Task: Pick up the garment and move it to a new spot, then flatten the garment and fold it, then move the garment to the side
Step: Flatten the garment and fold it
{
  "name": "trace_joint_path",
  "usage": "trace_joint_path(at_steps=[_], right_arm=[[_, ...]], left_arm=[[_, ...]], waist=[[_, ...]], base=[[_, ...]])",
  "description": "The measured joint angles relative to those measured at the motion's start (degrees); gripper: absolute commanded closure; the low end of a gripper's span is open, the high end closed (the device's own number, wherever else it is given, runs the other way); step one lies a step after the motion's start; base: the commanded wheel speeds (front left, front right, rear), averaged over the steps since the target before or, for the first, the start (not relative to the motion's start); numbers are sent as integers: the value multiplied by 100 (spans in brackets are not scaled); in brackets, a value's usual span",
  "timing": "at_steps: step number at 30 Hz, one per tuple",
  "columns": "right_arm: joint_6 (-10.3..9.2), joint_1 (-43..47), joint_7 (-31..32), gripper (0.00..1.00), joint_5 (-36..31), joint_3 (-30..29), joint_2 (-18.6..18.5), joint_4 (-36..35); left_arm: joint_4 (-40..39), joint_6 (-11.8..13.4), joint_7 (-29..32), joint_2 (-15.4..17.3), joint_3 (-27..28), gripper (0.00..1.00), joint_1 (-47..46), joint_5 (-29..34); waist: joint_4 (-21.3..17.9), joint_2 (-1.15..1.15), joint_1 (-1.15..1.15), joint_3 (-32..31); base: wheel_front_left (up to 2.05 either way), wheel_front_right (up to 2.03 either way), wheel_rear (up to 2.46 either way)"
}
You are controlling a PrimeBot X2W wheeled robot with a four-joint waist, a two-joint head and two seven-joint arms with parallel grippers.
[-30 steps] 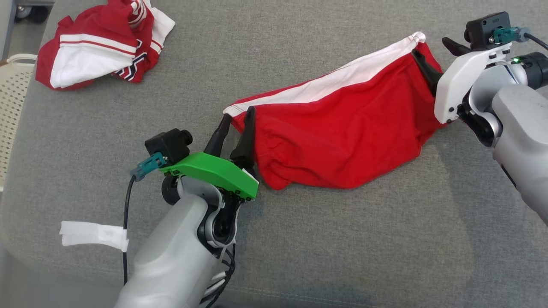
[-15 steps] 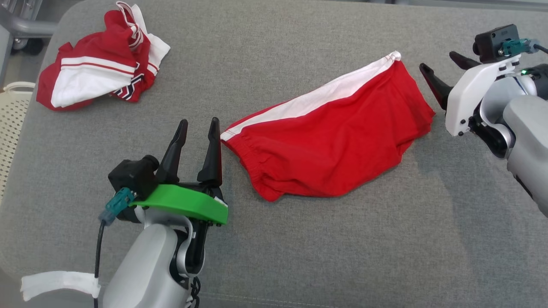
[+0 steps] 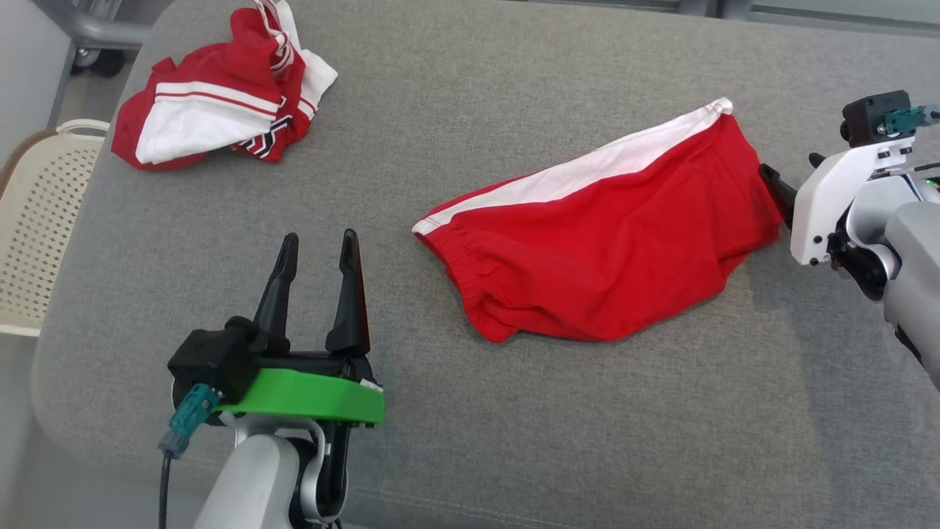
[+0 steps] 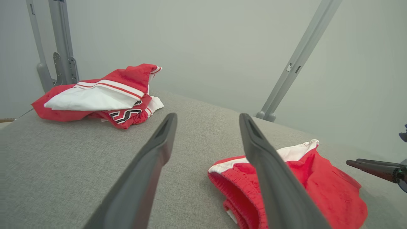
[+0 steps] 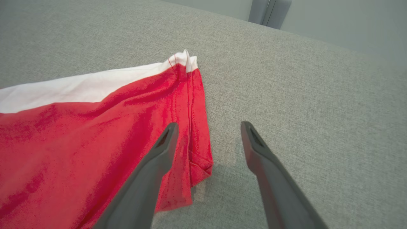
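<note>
**Both grippers drawn back from the red shorts; shorts left lying on the cushion**

Change since one second ago: the left gripper [image 3: 319,236], then set at the waistband end of the red shorts [image 3: 609,235], is now found well apart from it, lower and to the left. The right gripper [image 3: 789,165], then pressed into the hem end, is now seen just beside that edge. The shorts, then stretched between the two, are no longer held.

Left arm: the forearm is raised from the lower edge of the head view, with the green wrist mount [image 3: 308,393] level and the fingers pointed away from the robot. The fingers are spread apart with nothing between them.

Right arm: it is brought in from the right edge under the white wrist mount [image 3: 837,195], with the fingers directed leftward at the hem. The fingers are parted and empty; in the right wrist view one is seen over the hem corner and the other over bare cushion.

Red shorts: laid slantwise at mid-cushion [image 3: 514,426], with the white side stripe along the far edge.

Second red-and-white garment [image 3: 220,117]: crumpled at the far left corner.
</note>
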Motion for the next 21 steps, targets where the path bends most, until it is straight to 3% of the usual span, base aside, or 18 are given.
trace_joint_path(at_steps=[15,18,21], right_arm=[[-2,-85,892,0,256,77,248,730],[-2,-86,999,56,281,132,280,736],[-1,-83,967,85,285,172,321,705]], left_arm=[[-75,-151,0,-133,171,0,117,62],[-75,-154,0,-134,192,0,147,60],[-86,-151,0,-137,213,0,187,48]], waist=[[460,0,0,252],[434,0,0,231],[384,0,0,221]], base=[[0,0,0],[0,0,0],[0,0,0]])
